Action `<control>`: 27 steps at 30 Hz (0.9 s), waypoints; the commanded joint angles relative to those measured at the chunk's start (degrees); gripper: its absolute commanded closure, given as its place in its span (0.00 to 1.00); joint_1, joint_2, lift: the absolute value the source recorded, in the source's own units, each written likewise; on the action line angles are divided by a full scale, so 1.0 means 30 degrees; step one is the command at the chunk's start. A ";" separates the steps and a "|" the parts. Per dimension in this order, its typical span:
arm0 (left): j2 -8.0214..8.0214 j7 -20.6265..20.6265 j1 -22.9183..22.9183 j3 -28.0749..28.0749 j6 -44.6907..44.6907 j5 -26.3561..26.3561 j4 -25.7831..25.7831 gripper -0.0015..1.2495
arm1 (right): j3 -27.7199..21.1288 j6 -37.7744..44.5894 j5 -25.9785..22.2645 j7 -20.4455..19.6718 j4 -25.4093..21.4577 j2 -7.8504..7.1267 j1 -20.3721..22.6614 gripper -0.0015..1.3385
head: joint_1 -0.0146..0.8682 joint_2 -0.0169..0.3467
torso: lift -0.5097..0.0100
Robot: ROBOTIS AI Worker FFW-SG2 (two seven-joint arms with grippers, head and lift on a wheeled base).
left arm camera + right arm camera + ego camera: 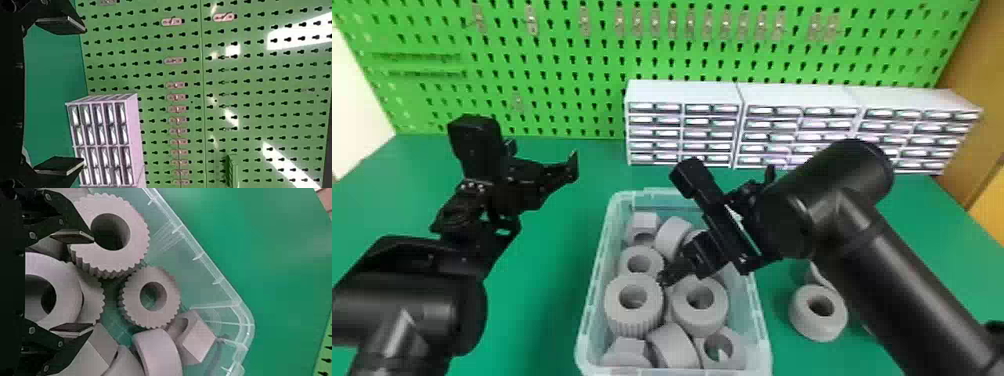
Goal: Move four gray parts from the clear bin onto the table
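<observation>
The clear bin point(763, 320) holds several gray parts, among them a toothed ring point(632, 320) and a smooth ring point(699, 320). My right gripper point(677, 272) points down into it, over the middle parts. In the right wrist view, my right gripper point(74, 283) is open, a smooth gray ring point(68, 282) lying between its spread fingers; whether they touch it I cannot tell. Off to the bin's left, my left gripper point(544, 155) is held above the table; in the left wrist view, this left gripper point(62, 95) stands open with nothing between its fingers.
Right of the bin, a gray ring point(818, 320) lies on the green table point(542, 300), another gray piece point(816, 276) partly behind my right forearm. White drawer cabinets point(684, 92) stand at the back before a green pegboard point(557, 55).
</observation>
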 commanded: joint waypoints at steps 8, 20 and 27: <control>0.0001 0.0001 -0.0057 -0.0083 0.0000 0.0019 0.0042 0.09 | 0.0622 -0.0057 -0.0765 0.0030 0.0640 -0.0050 -0.0393 0.35 | 0.78 0.14 | 0.89; 0.0001 0.0001 -0.0057 -0.0112 0.0000 0.0078 0.0071 0.09 | 0.0710 -0.0057 -0.0736 0.0000 0.0640 -0.0050 -0.0363 0.36 | 0.78 0.14 | 0.89; 0.0001 0.0001 -0.0057 -0.0142 0.0000 0.0078 0.0071 0.09 | 0.0768 -0.0087 -0.0765 0.0030 0.0757 -0.0050 -0.0393 0.35 | 0.78 0.14 | 0.89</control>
